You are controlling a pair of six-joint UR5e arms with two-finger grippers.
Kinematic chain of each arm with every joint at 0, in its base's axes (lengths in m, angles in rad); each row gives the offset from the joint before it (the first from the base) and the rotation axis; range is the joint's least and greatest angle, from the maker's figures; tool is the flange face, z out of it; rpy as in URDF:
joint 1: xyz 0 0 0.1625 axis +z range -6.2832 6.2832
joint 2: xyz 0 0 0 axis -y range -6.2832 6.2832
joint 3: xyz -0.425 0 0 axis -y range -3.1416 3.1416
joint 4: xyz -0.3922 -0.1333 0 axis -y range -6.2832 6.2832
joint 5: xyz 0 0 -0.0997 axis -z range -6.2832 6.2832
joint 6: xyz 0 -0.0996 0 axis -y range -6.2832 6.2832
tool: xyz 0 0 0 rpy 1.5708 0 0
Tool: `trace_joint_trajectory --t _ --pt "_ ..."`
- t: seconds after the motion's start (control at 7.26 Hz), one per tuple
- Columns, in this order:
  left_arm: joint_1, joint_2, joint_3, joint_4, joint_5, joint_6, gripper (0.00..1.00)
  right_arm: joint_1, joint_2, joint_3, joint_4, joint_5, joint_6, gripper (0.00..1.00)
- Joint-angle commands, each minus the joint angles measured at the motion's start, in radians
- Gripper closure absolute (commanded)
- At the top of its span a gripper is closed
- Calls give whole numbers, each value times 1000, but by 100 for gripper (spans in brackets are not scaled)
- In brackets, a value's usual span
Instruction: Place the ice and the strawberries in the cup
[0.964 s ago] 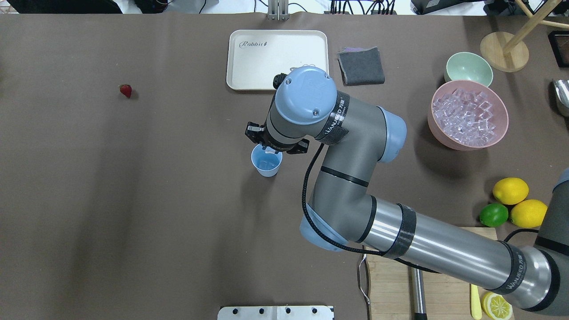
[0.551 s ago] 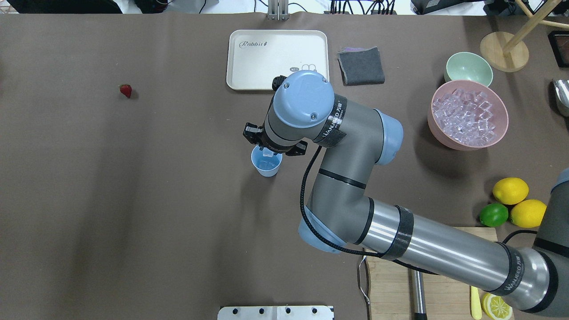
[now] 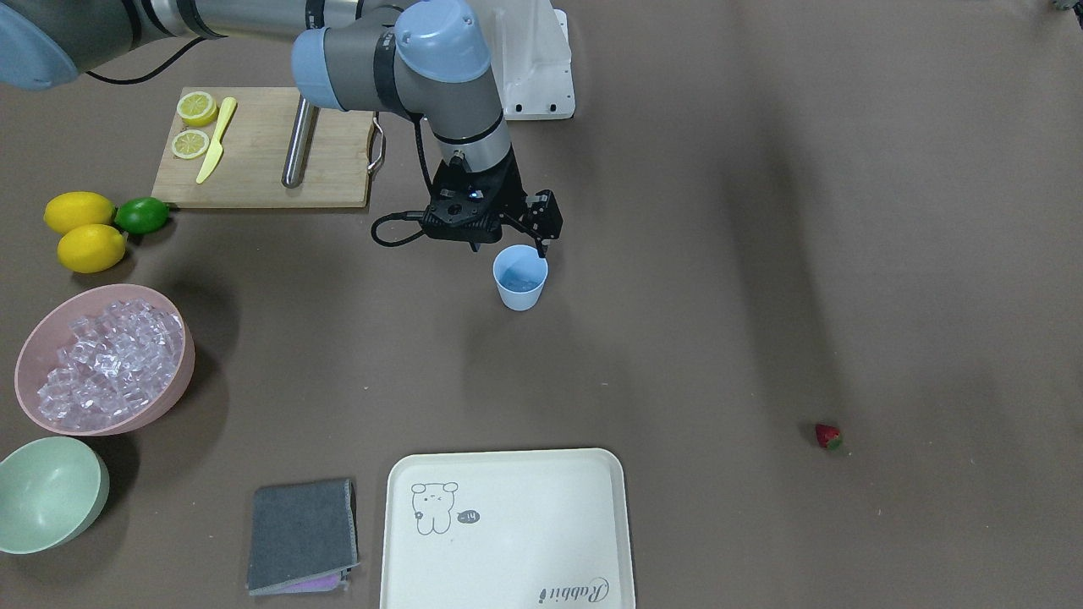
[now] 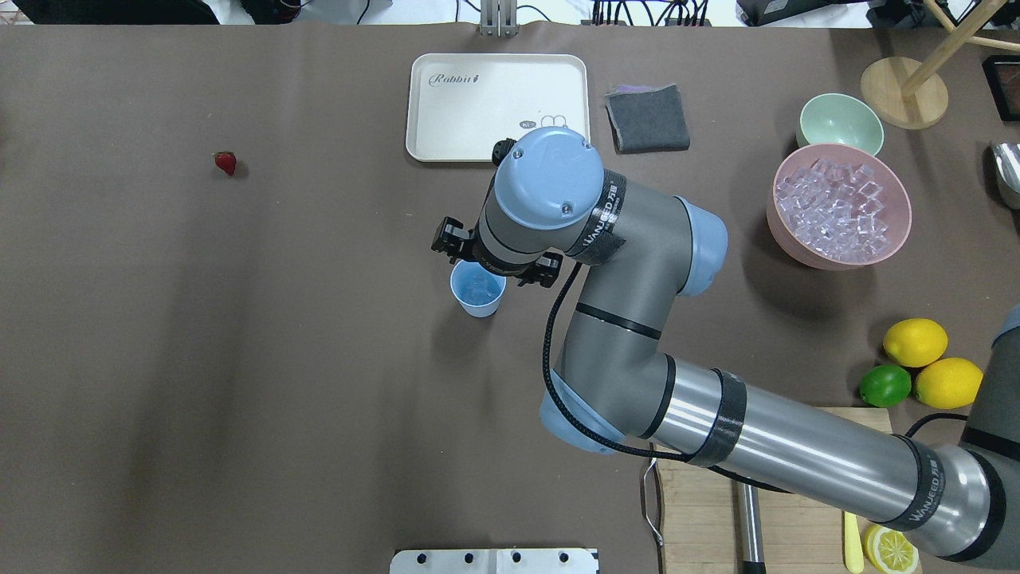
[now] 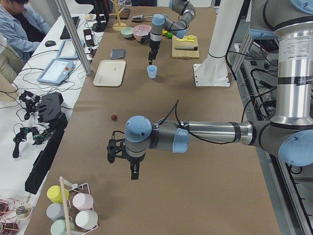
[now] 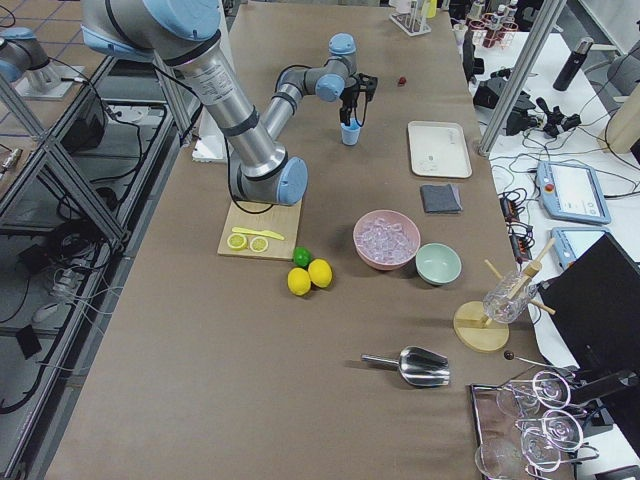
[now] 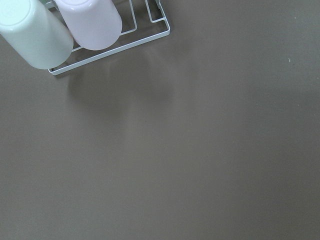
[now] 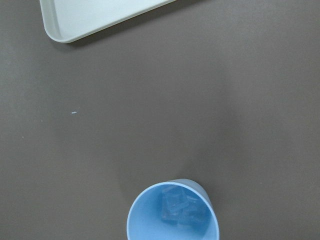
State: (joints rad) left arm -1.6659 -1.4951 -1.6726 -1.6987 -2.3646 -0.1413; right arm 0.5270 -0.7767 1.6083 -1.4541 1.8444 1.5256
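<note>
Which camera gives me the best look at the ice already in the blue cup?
The right wrist-mounted view: it looks straight down into the cup, with the ice cubes clear at its bottom. The overhead and front-facing views show only pale shapes inside; in both side views the cup is too small.

Overhead view: I look from behind the base (image 4: 494, 560), forward and down onto the counter (image 4: 239, 359). Front view faces it, steep; both share cup (image 4: 480, 308) and tray (image 4: 478, 104). Side views sit far off at the counter's ends, looking along it. Wrist views point straight down, close: right over cup, left over counter.
</note>
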Motion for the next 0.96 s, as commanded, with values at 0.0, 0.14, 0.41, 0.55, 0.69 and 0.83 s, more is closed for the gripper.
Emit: trace_joint_trajectory --t 0.0,0.14,0.41,0.55,0.69,0.83 --pt "0 18 7 -50 -1 -1 2 49 -108 62 -3 60 -77 0" --pt "2 12 13 -50 -2 0 2 71 -160 126 -59 70 -138 0" --pt "2 7 16 -50 -2 -3 2 122 -157 200 -243 84 -301 0" --pt "2 6 17 -50 -2 -3 2 172 -180 208 -244 128 -355 0" --pt "2 6 24 -50 -2 -1 2 224 -220 211 -243 160 -419 0" --pt "2 6 22 -50 -2 -4 2 258 -283 237 -239 164 -506 0"
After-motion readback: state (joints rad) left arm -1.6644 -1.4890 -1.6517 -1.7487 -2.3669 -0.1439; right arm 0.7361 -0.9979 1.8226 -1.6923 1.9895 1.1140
